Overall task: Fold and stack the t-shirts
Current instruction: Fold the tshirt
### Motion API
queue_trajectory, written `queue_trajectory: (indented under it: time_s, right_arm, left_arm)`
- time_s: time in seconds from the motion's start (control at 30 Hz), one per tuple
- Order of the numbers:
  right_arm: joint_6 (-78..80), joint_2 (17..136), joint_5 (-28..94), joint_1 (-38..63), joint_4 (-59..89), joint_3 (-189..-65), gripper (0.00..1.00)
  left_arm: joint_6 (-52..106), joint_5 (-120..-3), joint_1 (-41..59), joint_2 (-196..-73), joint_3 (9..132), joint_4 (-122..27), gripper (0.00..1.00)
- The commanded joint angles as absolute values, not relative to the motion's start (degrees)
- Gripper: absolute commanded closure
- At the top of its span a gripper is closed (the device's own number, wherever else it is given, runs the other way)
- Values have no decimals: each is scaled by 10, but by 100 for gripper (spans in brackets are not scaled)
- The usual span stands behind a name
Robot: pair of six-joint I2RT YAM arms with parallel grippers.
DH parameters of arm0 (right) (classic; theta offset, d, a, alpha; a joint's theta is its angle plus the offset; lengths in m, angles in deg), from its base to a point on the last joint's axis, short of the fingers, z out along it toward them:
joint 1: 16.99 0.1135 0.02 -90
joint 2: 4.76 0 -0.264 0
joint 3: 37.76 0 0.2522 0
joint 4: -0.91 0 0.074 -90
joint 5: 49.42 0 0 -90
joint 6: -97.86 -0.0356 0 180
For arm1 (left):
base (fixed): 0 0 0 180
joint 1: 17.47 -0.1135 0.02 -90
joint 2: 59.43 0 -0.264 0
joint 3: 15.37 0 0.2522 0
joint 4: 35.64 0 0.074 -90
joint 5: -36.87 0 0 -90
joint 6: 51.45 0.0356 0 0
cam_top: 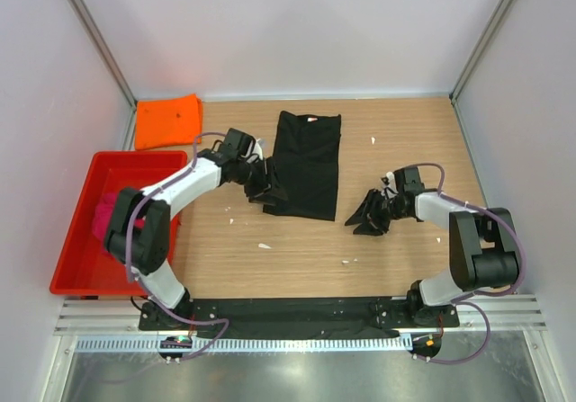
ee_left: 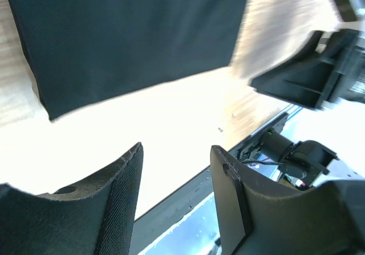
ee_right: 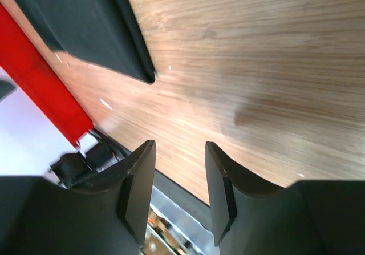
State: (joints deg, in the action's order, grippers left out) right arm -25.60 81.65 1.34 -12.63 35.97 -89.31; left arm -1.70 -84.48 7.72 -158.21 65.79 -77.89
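Black t-shirt point(cam_top: 306, 164) lies flat as a long narrow shape well to the right of the red plastic tray point(cam_top: 81, 272), its collar end pointing away from the arms. The orange t-shirt point(cam_top: 168, 120) sits folded just beyond the tray's far edge, and the magenta-pink t-shirt point(cam_top: 103, 213) is bunched inside the tray, partly hidden by the left arm.

Everything rests on a pale wood-grain tabletop point(cam_top: 297, 249) dotted with a few small white scraps point(cam_top: 265, 245). Plain white walls point(cam_top: 288, 24) with grey metal posts point(cam_top: 94, 33) close in three sides, and a ribbed aluminium rail point(cam_top: 297, 343) runs along the near edge.

The left gripper point(cam_top: 259, 184) hangs to the right of the tray, at the black shirt's nearer left edge. In its wrist view its fingers point(ee_left: 122, 181) stand apart with only bright table between them, so it is released. The right gripper point(cam_top: 360, 218) is farther right of the tray, past the shirt, also spread and holding nothing point(ee_right: 179, 146).

Any label at the black collar is too small to read. The left wrist view is blurred and washed out, and both wrist views cut the black cloth off at their upper edge
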Motion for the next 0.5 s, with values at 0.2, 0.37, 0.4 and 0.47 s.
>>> queue_trajectory:
  time_s: [0.2, 0.37, 0.4, 0.47]
  right_arm:
    - [-448, 793, 114, -46, 188, -862, 55]
    - [-515, 787, 145, -34, 114, -826, 57]
    - [-530, 786, 147, -34, 107, -816, 57]
    - [-540, 786, 147, -32, 96, -810, 57]
  left_arm:
    - [-102, -818, 26, -1509, 579, -747, 54]
    - [-196, -834, 13, -1526, 513, -630, 53]
    - [-213, -838, 12, -1531, 507, -615, 53]
    - [-245, -836, 12, -1539, 490, -591, 51]
